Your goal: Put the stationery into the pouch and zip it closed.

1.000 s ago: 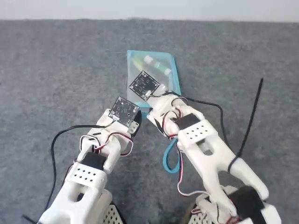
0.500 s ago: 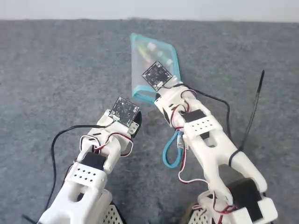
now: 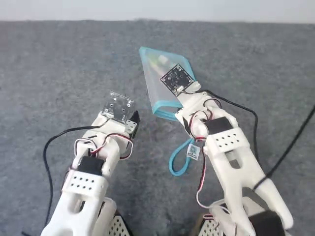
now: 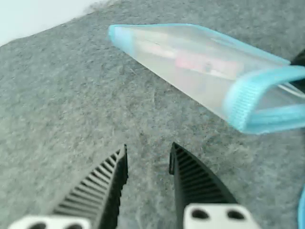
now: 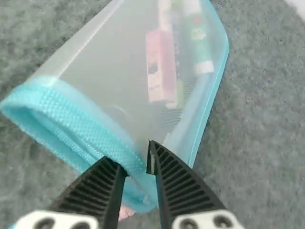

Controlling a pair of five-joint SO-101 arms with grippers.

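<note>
The translucent pouch [image 3: 160, 81] with teal edging is tilted up off the grey carpet, its far corner pointing away. My right gripper [image 5: 137, 162] is shut on its teal zipper band [image 5: 71, 129] at the near end. Inside lie a pink item [image 5: 157, 67] and a white tube [image 5: 196, 36]. My left gripper [image 4: 147, 160] stands open over bare carpet, a short way left of the pouch [image 4: 200, 71], holding nothing. From above, the left gripper [image 3: 132, 122] sits apart from the pouch's near corner.
A blue loop strap [image 3: 178, 160] hangs beside the right arm. Black cables trail over the carpet on both sides. A pale wall edge [image 3: 157, 10] runs along the far side. Open carpet lies left and right of the arms.
The right gripper has moved a little to the right and shut on the pouch, tipping it up. The left gripper has drawn back to the left, away from the pouch's near corner.
</note>
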